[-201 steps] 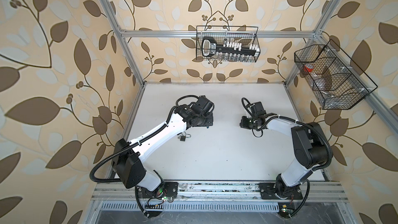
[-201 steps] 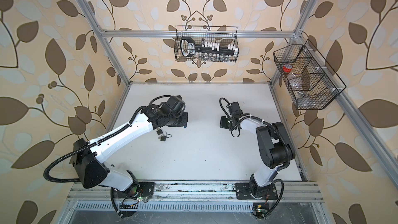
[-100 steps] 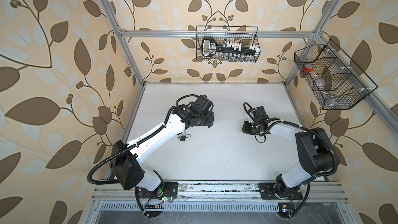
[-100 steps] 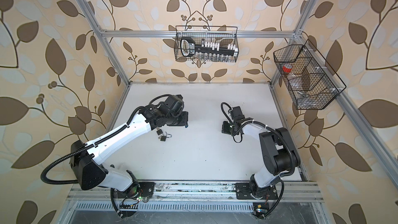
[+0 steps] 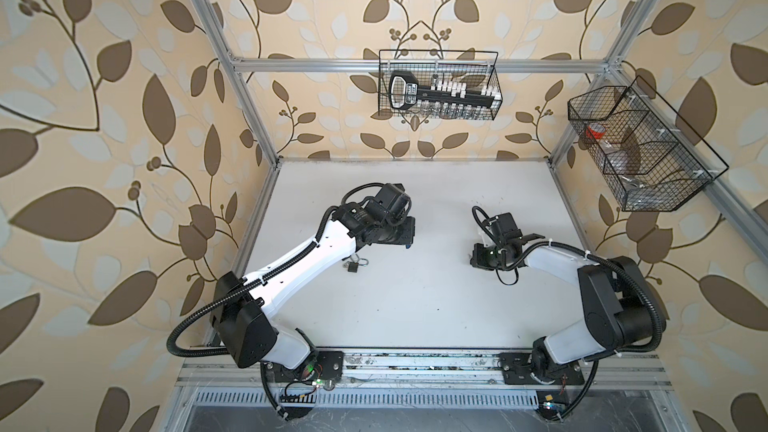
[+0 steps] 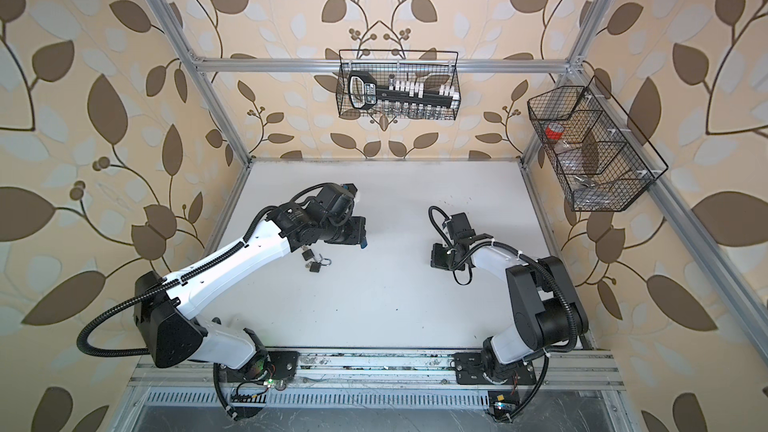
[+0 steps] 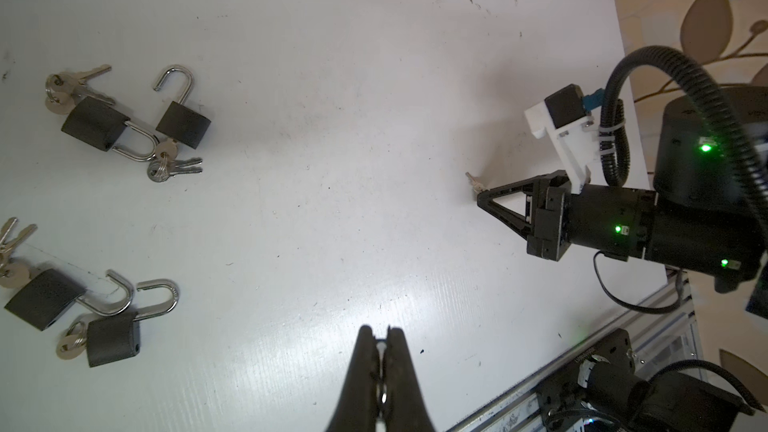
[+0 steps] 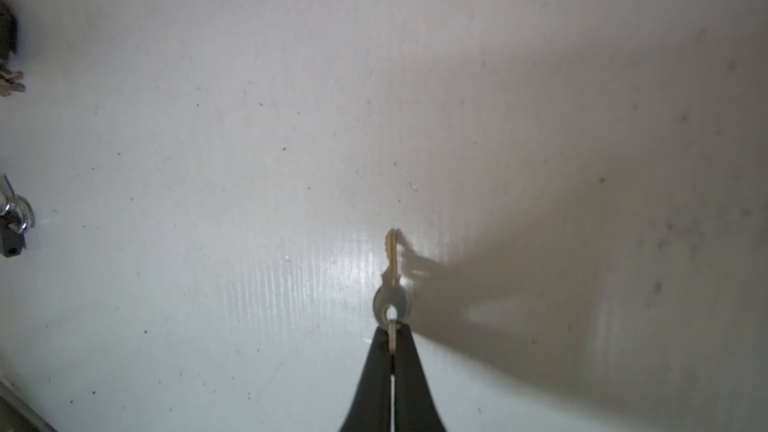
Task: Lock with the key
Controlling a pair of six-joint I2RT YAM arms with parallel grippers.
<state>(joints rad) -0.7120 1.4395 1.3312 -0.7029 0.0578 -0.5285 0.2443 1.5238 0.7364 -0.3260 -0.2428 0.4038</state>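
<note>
While the right gripper [image 8: 392, 332] grips the key [image 8: 392, 272] at its bow end, with the blade pointing out just above the table [image 8: 208, 160], the left gripper [image 7: 380, 332] is closed on something small and shiny. Four padlocks [image 7: 183, 124], shackles open and keys attached, lie together on the table, well apart from the held key.

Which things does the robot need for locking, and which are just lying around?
For the job:
key in the right gripper
padlocks
other keys

Just lying about:
back basket of tools
side basket with red tape
</note>
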